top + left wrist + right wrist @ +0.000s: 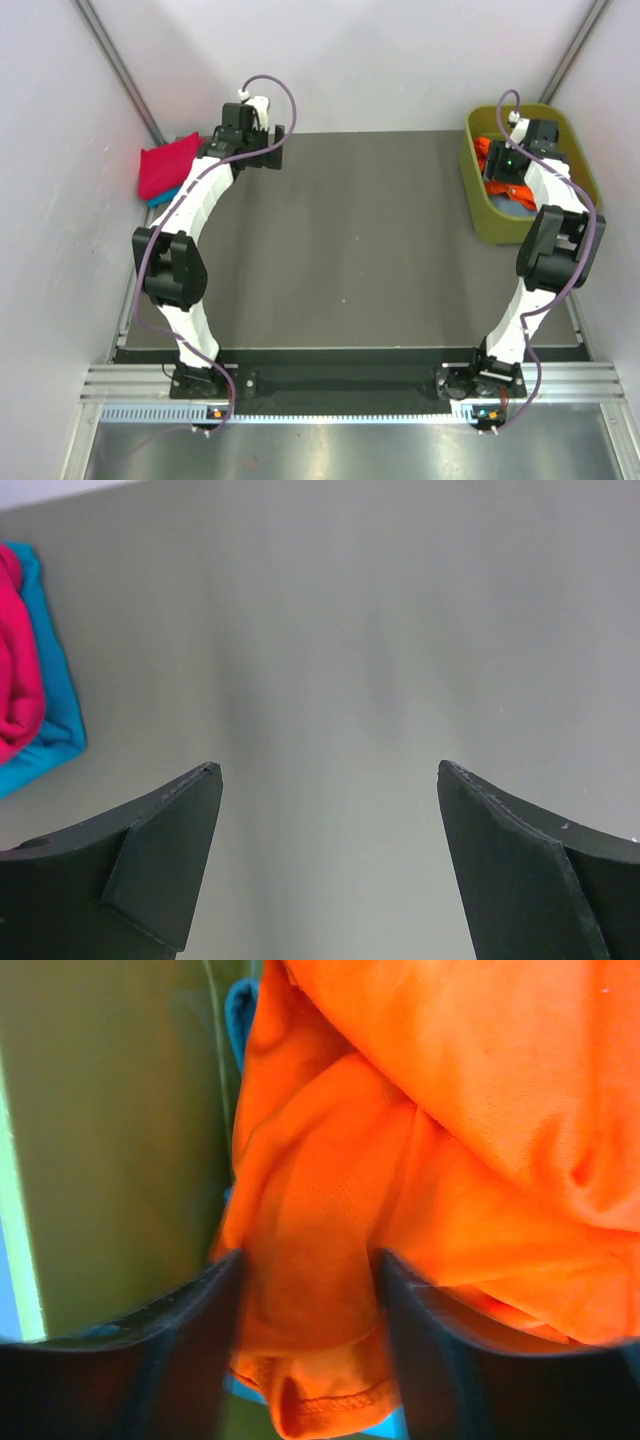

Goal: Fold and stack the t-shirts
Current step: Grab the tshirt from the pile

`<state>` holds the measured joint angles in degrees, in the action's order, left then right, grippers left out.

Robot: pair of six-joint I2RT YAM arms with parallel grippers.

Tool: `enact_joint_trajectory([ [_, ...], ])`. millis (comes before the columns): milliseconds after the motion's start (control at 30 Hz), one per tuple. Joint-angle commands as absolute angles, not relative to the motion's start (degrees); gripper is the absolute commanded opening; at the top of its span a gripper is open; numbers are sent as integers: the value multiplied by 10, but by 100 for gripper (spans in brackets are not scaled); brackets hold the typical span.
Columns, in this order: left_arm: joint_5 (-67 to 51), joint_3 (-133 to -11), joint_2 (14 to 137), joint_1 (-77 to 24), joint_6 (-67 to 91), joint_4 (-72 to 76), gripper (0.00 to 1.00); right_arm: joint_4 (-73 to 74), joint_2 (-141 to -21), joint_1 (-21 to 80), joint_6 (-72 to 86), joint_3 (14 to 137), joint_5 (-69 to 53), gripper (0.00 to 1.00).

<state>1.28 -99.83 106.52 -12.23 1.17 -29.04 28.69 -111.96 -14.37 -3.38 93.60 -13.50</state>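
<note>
Mid pick-up, the right hand (310, 1257) straddled an orange t-shirt (450, 1110) fold in the far-right tub (110, 1110), grip unclear, left hand (328, 766) spread apart; next seemingly needed: a firm pinch and lift.

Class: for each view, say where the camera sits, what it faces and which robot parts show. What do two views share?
Top: above, behind bases; looks down on table, left arm, right arm.
Left wrist: faces bare table; left fingers wide apart.
Right wrist: inside tub; right fingers flank orange shirt.
Shared: pink shirt, top and left wrist.
</note>
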Motion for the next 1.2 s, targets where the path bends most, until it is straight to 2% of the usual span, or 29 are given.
enact_joint_trajectory([
  [0, 37, -1026, 1068, -129, 5, -265, 93, 291, -1109, -140, -47, 938, -162, 50],
  [133, 41, -1025, 1061, -140, -11, -265, 93, 292, -1078, -137, -50, 958, -162, 31],
  [233, 42, -1022, 1056, -143, -11, -263, 93, 294, -1046, -134, -62, 981, -161, 30],
  [333, 51, -1020, 1057, -146, -11, -262, 93, 290, -1015, -133, -71, 998, -158, 20],
  [467, 41, -1022, 1050, -148, -6, -265, 90, 290, -964, -121, -87, 1002, -147, 15],
  [567, 46, -1024, 1031, -148, -1, -261, 92, 294, -912, -92, -130, 1003, -132, 0],
  [833, 60, -997, 961, -147, 15, -259, 94, 296, -803, 13, -143, 994, -132, 0],
  [867, 62, -988, 952, -147, 18, -260, 94, 295, -787, 17, -130, 984, -111, 6],
  [900, 58, -972, 942, -146, 23, -263, 95, 294, -781, 11, -121, 954, -99, 36],
  [933, 51, -964, 922, -146, 26, -264, 95, 294, -775, 4, -111, 937, -89, 52],
  [967, 34, -956, 912, -146, 29, -268, 95, 294, -778, -22, -78, 914, -93, 62],
  [1000, 24, -941, 902, -146, 31, -272, 95, 303, -784, -75, -58, 909, -112, 66],
  [1167, -19, -881, 834, -145, 30, -273, 95, 327, -895, -228, 78, 898, -258, 66],
])
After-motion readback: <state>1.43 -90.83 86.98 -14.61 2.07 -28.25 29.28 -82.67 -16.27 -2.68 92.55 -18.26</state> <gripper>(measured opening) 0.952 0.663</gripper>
